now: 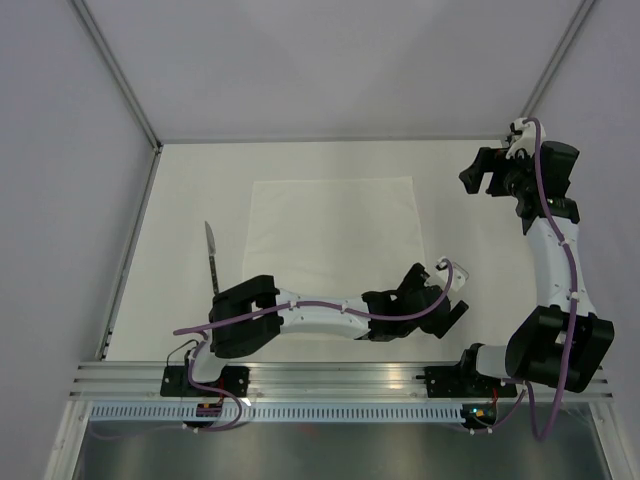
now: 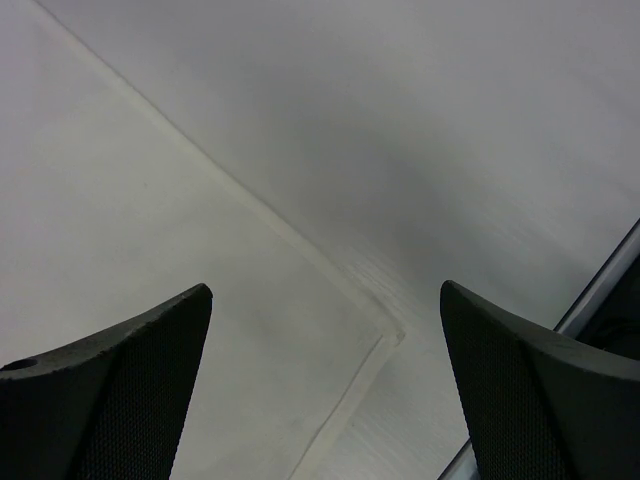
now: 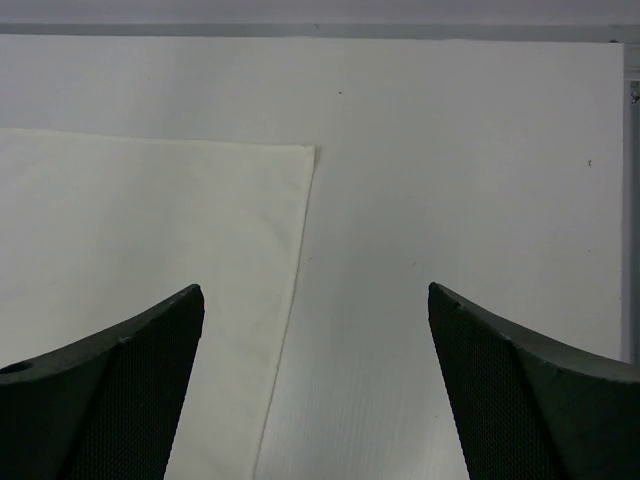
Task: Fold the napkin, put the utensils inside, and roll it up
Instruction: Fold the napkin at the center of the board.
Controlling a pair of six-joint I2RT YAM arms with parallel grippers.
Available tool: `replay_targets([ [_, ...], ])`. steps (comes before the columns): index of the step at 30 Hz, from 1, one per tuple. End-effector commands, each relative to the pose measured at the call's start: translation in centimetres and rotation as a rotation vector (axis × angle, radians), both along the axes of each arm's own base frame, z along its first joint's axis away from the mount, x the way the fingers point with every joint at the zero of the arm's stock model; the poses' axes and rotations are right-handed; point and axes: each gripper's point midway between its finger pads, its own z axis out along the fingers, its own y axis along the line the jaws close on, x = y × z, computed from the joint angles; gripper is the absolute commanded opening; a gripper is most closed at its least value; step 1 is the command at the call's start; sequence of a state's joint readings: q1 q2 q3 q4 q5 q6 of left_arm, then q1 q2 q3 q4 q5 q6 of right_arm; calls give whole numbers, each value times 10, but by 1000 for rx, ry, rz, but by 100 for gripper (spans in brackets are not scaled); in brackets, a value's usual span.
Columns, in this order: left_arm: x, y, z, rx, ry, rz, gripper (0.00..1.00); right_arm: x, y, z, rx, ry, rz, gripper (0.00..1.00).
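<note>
The white napkin (image 1: 335, 232) lies spread flat in the middle of the table. A knife (image 1: 211, 250) lies just left of it, blade pointing away, its dark handle end running under the left arm's elbow. No other utensils show. My left gripper (image 1: 436, 296) stands open low over the napkin's near right corner (image 2: 392, 337), nothing between its fingers (image 2: 130, 380). Out past the napkin's far right corner (image 3: 310, 150), my right gripper (image 1: 482, 178) is held high and open. The napkin (image 3: 140, 260) fills the left of the right wrist view.
The left arm (image 1: 320, 312) stretches across the table's near side, from its base at the left toward the right. A metal rail (image 1: 330, 375) runs along the near edge, also seen as the rail (image 2: 600, 295). Grey walls close in the left, back and right.
</note>
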State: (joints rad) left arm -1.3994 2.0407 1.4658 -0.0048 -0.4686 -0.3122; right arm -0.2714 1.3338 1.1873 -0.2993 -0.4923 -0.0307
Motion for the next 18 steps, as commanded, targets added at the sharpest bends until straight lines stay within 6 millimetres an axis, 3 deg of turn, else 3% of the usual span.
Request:
replay_targets([
  [1,-8,-11,23,-88,17,-4,99,0,0,14,-24,-58,10,98],
  [13,-19,-20,14,-72,26,-39,97,1,-3,12,-26,-54,-5,98],
  [15,-26,-25,0,-46,44,-56,93,1,-3,11,-26,-46,-9,98],
  [16,-30,-34,4,-62,47,-66,93,2,-4,11,-25,-43,-11,98],
  [17,-32,-33,-13,-20,61,-67,91,3,-4,10,-27,-40,-13,98],
  [18,-34,-38,-11,-23,72,-72,89,2,-5,10,-31,-37,-16,98],
])
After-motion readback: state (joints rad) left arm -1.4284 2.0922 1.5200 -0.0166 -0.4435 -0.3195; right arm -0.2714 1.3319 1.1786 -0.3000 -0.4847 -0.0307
